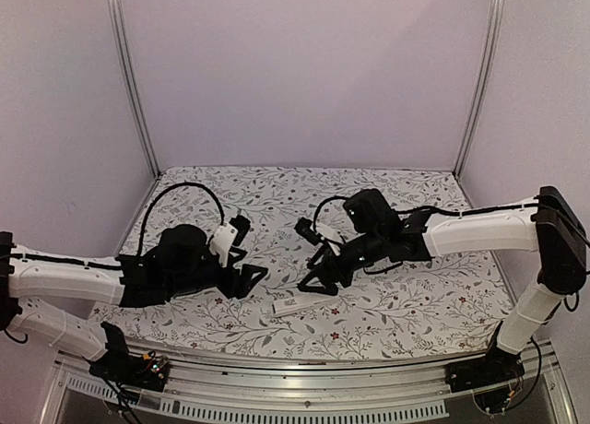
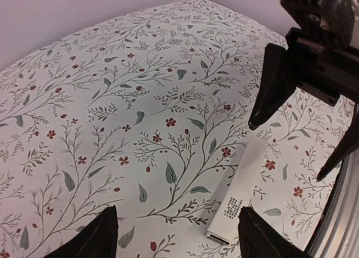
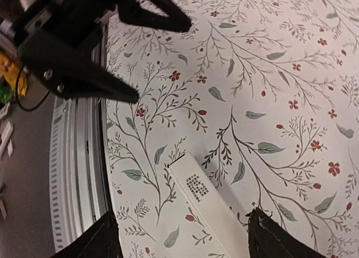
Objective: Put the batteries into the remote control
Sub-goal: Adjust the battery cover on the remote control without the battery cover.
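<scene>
The remote control (image 1: 296, 304) is a slim white bar lying flat on the flowered tablecloth near the front, with a small dark dotted patch near one end. It shows in the left wrist view (image 2: 242, 193) and the right wrist view (image 3: 216, 213). My left gripper (image 1: 251, 280) is open and empty just left of it, with the remote's end by its right finger (image 2: 259, 238). My right gripper (image 1: 318, 285) is open and empty well above the remote. No batteries are in view.
The flowered tablecloth (image 1: 396, 304) covers the table. A metal rail (image 1: 304, 387) runs along the front edge, close to the remote. The two grippers are close together: the right one shows in the left wrist view (image 2: 303, 95), the left one in the right wrist view (image 3: 106, 45).
</scene>
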